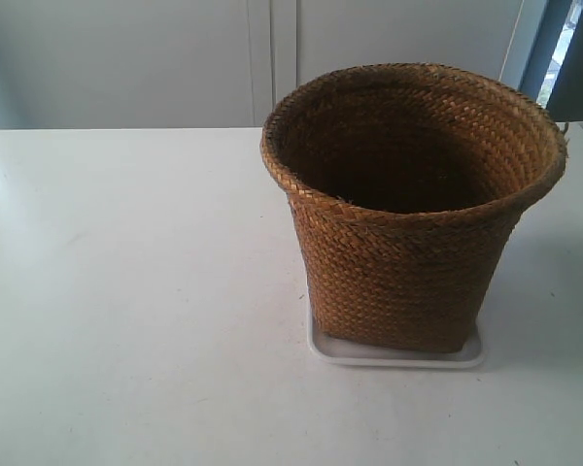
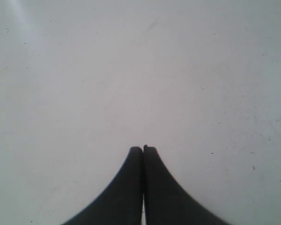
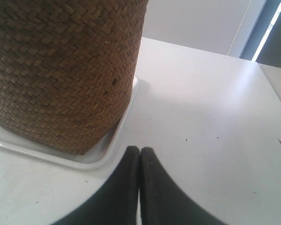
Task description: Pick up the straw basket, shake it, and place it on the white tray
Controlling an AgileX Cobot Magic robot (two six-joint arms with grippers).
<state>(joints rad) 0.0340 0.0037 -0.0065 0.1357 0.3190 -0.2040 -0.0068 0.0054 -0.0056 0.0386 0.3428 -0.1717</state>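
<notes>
The straw basket (image 1: 408, 223) stands upright, mouth up, right of centre in the exterior view, its base seated on the white tray (image 1: 471, 356), whose rim shows below it; judged from this, the setting-down looks done; the right gripper (image 3: 139, 152), fingers pressed together on nothing, sits just beside the tray's corner and is the nearer; the left gripper (image 2: 143, 150), likewise clenched and empty, faces only bare table (image 1: 126, 291); open tabletop fills the exterior frame's left half.
</notes>
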